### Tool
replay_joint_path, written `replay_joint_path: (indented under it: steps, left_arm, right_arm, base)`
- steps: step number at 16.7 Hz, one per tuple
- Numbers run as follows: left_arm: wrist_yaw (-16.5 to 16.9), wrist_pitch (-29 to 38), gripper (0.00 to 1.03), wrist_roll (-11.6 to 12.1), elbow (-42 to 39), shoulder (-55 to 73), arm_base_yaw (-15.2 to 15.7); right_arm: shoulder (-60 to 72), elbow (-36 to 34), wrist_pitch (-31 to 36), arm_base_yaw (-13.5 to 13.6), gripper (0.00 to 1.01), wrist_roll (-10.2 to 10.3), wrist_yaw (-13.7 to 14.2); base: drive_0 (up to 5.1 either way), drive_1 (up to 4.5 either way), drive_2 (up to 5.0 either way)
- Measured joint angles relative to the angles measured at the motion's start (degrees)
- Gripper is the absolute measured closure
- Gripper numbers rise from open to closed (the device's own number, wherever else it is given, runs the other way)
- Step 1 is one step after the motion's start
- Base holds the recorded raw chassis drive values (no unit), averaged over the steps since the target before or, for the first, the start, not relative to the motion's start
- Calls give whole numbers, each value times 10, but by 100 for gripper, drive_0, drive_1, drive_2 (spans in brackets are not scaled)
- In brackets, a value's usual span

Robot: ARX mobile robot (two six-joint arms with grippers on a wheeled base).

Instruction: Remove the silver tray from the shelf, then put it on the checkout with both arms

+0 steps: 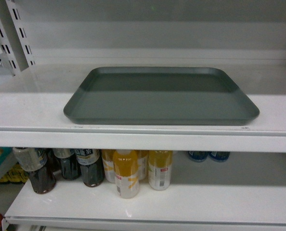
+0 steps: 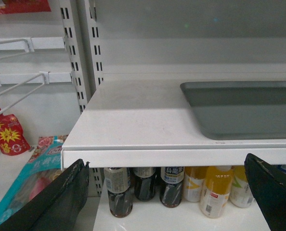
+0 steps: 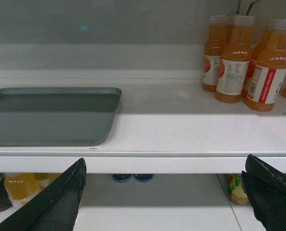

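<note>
The silver tray (image 1: 160,96) lies flat on the white shelf (image 1: 32,110), its near rim close to the lipped front edge. It also shows at the right in the left wrist view, tray (image 2: 244,108), and at the left in the right wrist view, tray (image 3: 49,115). My left gripper (image 2: 167,166) is open in front of and a little below the shelf lip, left of the tray. My right gripper (image 3: 164,166) is open likewise, right of the tray. Both hold nothing. Neither gripper appears in the head view. The checkout is out of view.
Dark and yellow bottles (image 1: 126,173) stand on the lower shelf under the tray. Orange juice bottles (image 3: 249,60) stand on the tray's shelf at the far right. A slotted upright (image 2: 80,57) and snack bags (image 2: 8,134) are at the left.
</note>
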Motion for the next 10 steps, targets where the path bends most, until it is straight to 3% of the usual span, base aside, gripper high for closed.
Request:
replay_joint_path:
  steps: [9, 10]
  left_arm:
    - [0, 1, 5, 0, 0, 0, 0]
    - [0, -2, 5, 0, 0, 0, 0]
  right_arm:
    - [0, 0, -3, 0, 3, 0, 0]
    - [0, 0, 0, 0, 3, 0, 0]
  base:
    - [5, 437, -427]
    - [0, 0, 0]
